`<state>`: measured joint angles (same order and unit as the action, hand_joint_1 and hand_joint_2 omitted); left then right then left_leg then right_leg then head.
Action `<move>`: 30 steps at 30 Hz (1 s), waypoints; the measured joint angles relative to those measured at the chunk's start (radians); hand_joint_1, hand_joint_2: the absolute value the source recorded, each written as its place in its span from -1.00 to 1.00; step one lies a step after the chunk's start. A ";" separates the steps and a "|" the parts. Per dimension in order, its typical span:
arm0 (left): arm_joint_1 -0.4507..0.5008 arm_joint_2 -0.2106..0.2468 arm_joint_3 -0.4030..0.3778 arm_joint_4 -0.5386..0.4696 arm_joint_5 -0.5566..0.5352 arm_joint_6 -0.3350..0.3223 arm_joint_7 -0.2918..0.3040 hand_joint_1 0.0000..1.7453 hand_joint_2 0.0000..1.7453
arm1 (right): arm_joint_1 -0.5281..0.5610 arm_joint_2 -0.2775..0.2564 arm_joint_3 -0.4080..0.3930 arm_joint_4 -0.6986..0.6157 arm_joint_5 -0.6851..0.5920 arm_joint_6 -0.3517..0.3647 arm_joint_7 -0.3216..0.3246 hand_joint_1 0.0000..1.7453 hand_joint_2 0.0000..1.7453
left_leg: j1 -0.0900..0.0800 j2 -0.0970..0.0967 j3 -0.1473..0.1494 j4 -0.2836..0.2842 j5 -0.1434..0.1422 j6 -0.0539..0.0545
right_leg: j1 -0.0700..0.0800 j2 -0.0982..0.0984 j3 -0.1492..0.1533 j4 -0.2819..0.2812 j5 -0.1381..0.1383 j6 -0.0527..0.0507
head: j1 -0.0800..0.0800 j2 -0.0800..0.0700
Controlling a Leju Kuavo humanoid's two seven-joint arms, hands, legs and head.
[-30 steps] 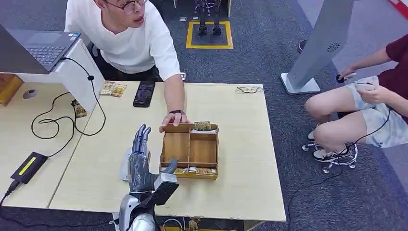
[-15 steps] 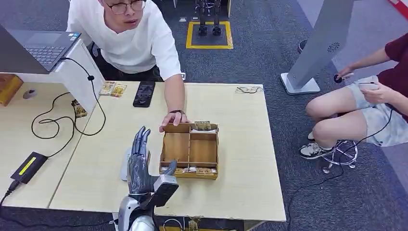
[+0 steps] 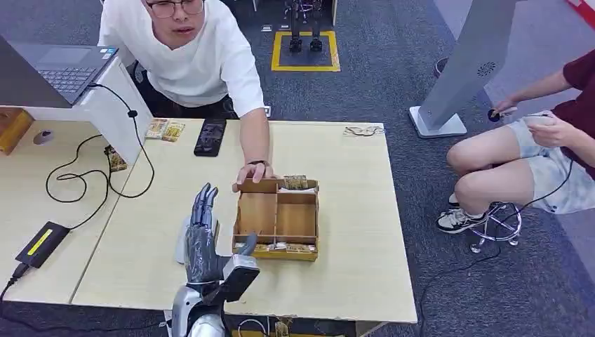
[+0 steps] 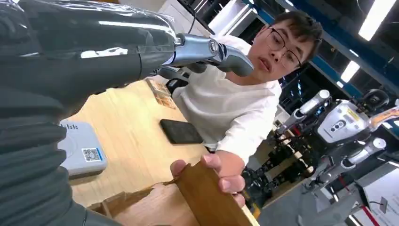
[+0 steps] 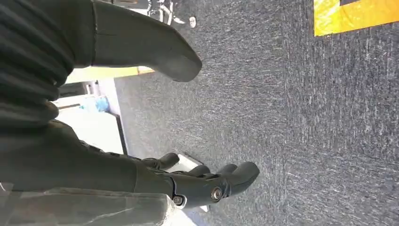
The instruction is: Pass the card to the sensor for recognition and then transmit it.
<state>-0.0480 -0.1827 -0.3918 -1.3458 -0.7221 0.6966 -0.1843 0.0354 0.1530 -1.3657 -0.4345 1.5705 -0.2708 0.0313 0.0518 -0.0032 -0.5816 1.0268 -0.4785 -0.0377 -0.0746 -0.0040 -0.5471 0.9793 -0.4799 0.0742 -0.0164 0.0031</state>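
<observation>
A: Where is the left hand [image 3: 202, 235]?
B: Raised above the grey sensor [image 3: 182, 240], fingers straight and apart, empty, just left of the wooden tray [image 3: 276, 219].
A: The cards [image 3: 283, 248]?
B: In the tray's near slot; a person's hand [image 3: 250, 173] rests on its far edge.
A: The right hand [image 5: 188, 183]?
B: Over carpet, fingers loosely apart, empty.

A robotics lab or test space laid out like an office — light wooden desks [image 3: 351, 210] stand on grey carpet [image 3: 393, 77] marked with a yellow floor square [image 3: 306, 67]. A laptop [image 3: 59, 70] sits on a white stand, cables [image 3: 84, 175] trail to a power brick [image 3: 42, 242], and a grey pillar stand [image 3: 470, 63] rises nearby. Behind the person in white, white humanoid robots [image 4: 339, 127] line up under strip lights — plainly a development floor
</observation>
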 joint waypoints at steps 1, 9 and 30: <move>-0.004 0.000 0.000 0.000 0.002 0.000 -0.001 -1.00 1.00 | 0.000 0.000 0.000 0.000 0.000 -0.001 0.000 -1.00 1.00 | 0.000 0.000 0.000 0.000 0.000 0.000 | 0.000 0.000 0.000 0.000 0.000 0.000 | 0.000 0.000; -0.047 0.010 0.004 0.000 0.027 0.000 -0.037 -1.00 1.00 | -0.012 -0.010 0.000 0.036 0.000 -0.023 -0.007 -1.00 1.00 | 0.000 0.000 0.000 0.000 0.000 0.000 | 0.000 0.000 0.000 0.000 0.000 0.000 | 0.000 0.000; -0.057 0.015 0.022 0.000 0.016 0.000 -0.039 -1.00 1.00 | -0.015 -0.020 -0.002 0.069 0.000 -0.037 -0.010 -1.00 1.00 | 0.000 0.000 0.000 0.000 0.000 0.000 | 0.000 0.000 0.000 0.000 0.000 0.000 | 0.000 0.000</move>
<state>-0.1051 -0.1675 -0.3700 -1.3455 -0.7065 0.6966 -0.2232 0.0204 0.1331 -1.3672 -0.3655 1.5705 -0.3082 0.0217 0.0518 -0.0032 -0.5816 1.0268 -0.4785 -0.0377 -0.0746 -0.0039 -0.5472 0.9793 -0.4800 0.0742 -0.0160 0.0031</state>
